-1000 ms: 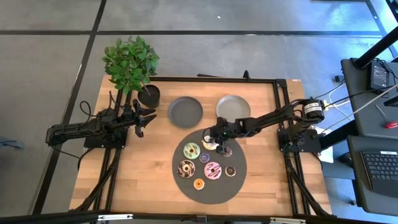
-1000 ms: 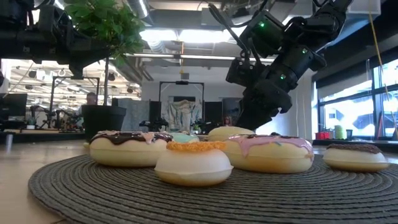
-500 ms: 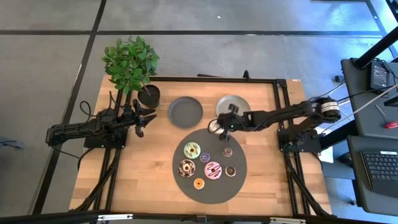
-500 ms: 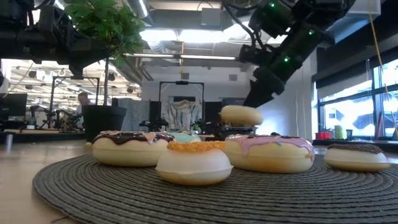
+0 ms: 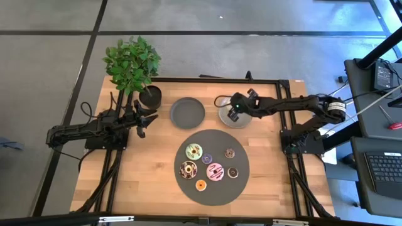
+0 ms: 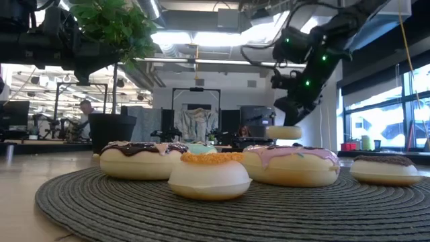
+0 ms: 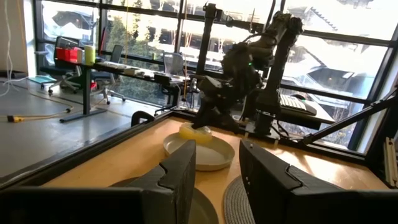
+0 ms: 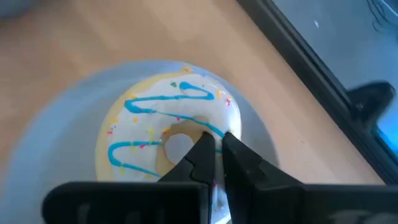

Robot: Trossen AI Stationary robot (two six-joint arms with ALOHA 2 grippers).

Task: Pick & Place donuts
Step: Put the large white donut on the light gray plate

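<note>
Right wrist view: right gripper (image 8: 216, 151) fingers clamp the white donut (image 8: 166, 134) over the grey plate (image 8: 56, 124). Left gripper (image 7: 214, 171) waits, fingers parted.

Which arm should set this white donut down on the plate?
Right. Its gripper already pinches the white donut over the lighter grey plate; the left gripper waits by the plant pot.
</note>
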